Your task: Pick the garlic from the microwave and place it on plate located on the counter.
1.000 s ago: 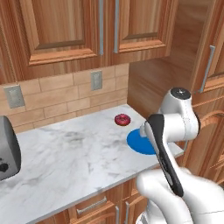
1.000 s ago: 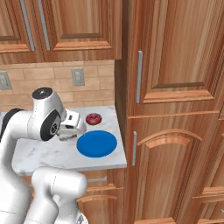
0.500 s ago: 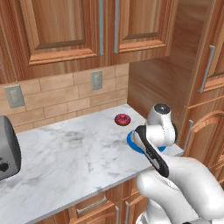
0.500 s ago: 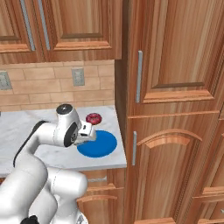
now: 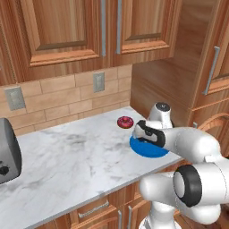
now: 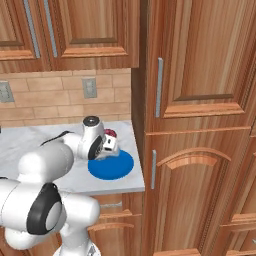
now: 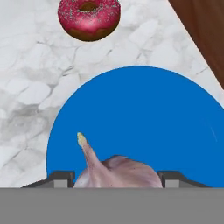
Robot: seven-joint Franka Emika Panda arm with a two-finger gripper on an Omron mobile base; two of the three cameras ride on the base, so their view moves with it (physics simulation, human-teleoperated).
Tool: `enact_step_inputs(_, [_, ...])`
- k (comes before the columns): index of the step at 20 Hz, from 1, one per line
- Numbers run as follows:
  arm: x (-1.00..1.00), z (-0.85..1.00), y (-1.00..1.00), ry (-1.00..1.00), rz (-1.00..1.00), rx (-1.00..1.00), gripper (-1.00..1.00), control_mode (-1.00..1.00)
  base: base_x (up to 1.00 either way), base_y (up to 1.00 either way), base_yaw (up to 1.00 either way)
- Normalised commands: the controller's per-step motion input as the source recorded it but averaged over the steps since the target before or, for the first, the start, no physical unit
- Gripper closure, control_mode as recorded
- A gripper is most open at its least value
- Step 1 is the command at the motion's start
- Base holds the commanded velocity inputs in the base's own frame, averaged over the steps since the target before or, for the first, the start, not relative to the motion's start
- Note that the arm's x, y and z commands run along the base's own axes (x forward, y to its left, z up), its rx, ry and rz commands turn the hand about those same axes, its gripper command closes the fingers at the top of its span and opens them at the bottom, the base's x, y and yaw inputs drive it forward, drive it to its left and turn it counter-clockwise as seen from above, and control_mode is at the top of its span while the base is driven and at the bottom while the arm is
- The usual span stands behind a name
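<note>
- In the hand view, the garlic (image 7: 116, 171) sits nearest, between the two dark finger tips (image 7: 61, 177), which press on its two sides; the hand (image 7: 116, 179) holds it.
- The thin stem tip of the garlic tilts up and to the left in that view, and it ends over the blue surface.
- Just behind the garlic lies the plate (image 7: 144, 118), a flat round blue disc; the garlic is above the near part of the plate, and I cannot tell whether it touches it.
- In the left base view the hand (image 5: 144, 133) is over the left edge of the plate (image 5: 154, 151), with the white arm coming from the lower right.
- In the right base view the hand (image 6: 109, 146) stands over the far left part of the plate (image 6: 112, 166).
- The plate rests on the table (image 5: 71, 156), a white marble slab with grey veins, close to the right end of it and near its front edge.
- Behind the plate, a little apart from it, lies a red donut (image 7: 89, 17) with sprinkles; it also shows in the left base view (image 5: 125, 121).
- Far to the left of the plate, at the other end of the table, stands a dark grey microwave (image 5: 8, 152).
- Behind the plate rises a brick wall with an outlet (image 5: 99, 82).
- Above it hang wooden cabinets (image 5: 85, 31).
- Just right of the plate stands a tall wooden cabinet (image 6: 200, 125).
</note>
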Motion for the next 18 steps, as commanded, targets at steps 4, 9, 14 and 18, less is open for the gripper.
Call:
enact_step_inputs(4, [0.12, -0.25, -0.20, 0.03, 0.00, 0.00, -1.00, -1.00, 0.00, 0.00, 0.00])
enact_step_inputs(9, [-0.07, -0.01, -0.01, 0.00, -0.01, 0.00, -1.00, -1.00, 0.00, 0.00, 0.00])
enact_step_inputs(14, [-0.34, 0.04, 0.00, -0.03, -0.03, 0.00, -1.00, -1.00, 0.00, 0.00, 0.00])
enact_step_inputs(18, [-0.18, 0.41, 0.09, -0.04, -0.07, 0.00, -1.00, -1.00, 0.00, 0.00, 0.00])
